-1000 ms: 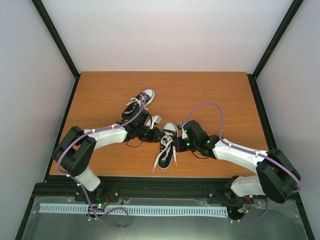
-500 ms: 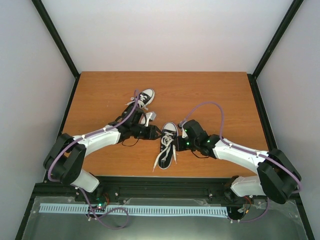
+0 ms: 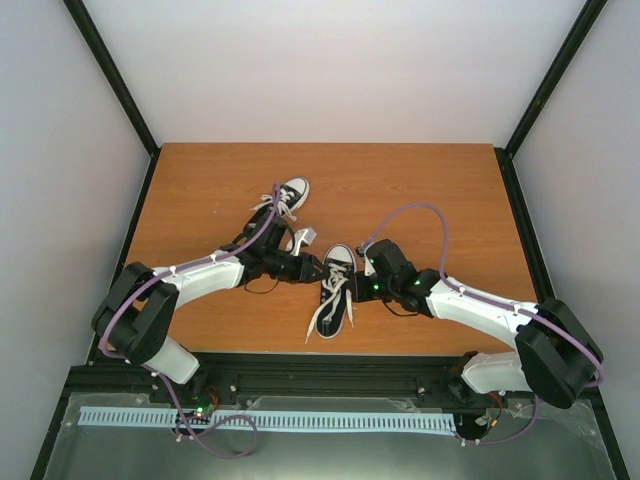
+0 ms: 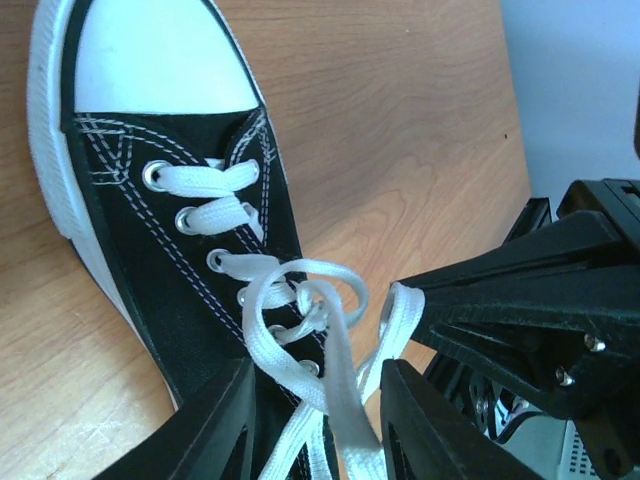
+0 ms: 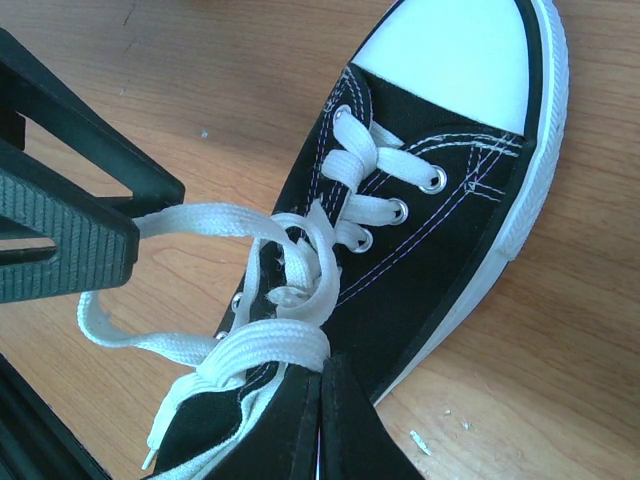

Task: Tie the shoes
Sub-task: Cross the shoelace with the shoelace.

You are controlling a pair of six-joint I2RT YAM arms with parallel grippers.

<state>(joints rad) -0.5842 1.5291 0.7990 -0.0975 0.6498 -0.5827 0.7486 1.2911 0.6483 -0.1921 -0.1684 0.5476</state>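
R gripper (image 5: 320, 388) found closed, lace (image 5: 262, 347) pinched at tips. L gripper (image 4: 318, 405) found part-open, loose lace strands lying betw. fingers, unclamped. Near shoe (image 3: 337, 290) located betw. both grippers on table (image 3: 430, 190), toe pointed away; second shoe (image 3: 288, 195) set back-left by L arm.

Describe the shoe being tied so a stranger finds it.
On the wooden table, look near the front edge, between the left gripper and right gripper. The black sneaker there, unlike the farther shoe, trails long white laces toward that edge.
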